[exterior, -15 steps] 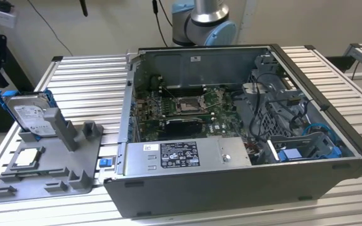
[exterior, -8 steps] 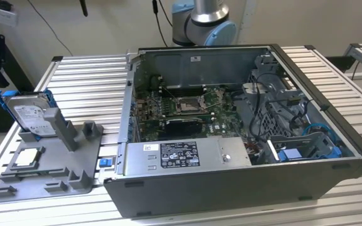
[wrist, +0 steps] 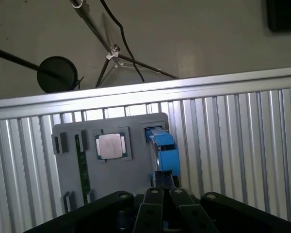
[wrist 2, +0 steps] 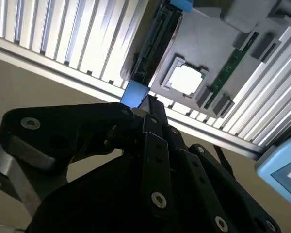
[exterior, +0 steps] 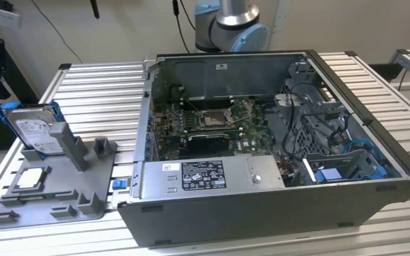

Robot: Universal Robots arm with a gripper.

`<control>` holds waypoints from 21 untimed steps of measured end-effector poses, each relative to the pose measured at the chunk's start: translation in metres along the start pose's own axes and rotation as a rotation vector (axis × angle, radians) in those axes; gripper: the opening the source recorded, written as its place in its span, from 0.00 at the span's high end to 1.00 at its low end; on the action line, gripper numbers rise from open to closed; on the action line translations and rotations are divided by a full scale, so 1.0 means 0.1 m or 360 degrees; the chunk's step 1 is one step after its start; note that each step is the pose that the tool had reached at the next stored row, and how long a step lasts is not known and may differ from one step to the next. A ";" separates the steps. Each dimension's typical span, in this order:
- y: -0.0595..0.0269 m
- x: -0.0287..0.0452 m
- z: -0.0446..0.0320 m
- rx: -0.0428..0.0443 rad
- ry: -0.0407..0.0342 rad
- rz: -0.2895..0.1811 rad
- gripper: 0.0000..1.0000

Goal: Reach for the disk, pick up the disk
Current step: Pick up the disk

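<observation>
Claw hangs just above upright disk, perhaps touching

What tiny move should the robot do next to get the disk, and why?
Probably ease the gripper straight toward the disk's blue-framed edge. In both wrist views the gripper lines up with that edge, and in the exterior view the disk stands upright in the grey holder with nothing gripping it.

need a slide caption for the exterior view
Silver hard drive in a blue frame standing on edge in a grey holder, beside an open grey computer case on a ribbed aluminium table.
</observation>
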State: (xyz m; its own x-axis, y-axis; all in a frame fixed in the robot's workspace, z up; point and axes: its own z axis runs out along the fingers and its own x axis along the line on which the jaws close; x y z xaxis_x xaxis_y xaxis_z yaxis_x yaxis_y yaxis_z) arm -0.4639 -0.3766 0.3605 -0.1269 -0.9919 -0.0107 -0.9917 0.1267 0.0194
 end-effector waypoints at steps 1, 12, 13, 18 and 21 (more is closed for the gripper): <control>0.000 0.000 0.000 0.0000 0.0000 -0.0001 0.00; 0.000 -0.023 0.133 0.0000 0.0000 -0.0001 0.00; 0.000 -0.024 0.151 0.0000 0.0000 -0.0002 0.00; -0.001 -0.024 0.243 0.0000 0.0000 -0.0015 0.00; -0.002 -0.024 0.297 0.0000 0.0000 -0.0024 0.00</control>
State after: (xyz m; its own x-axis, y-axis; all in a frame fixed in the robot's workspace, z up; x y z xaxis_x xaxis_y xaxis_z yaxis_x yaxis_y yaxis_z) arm -0.4639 -0.3738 0.3308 -0.1122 -0.9936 -0.0111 -0.9935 0.1120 0.0194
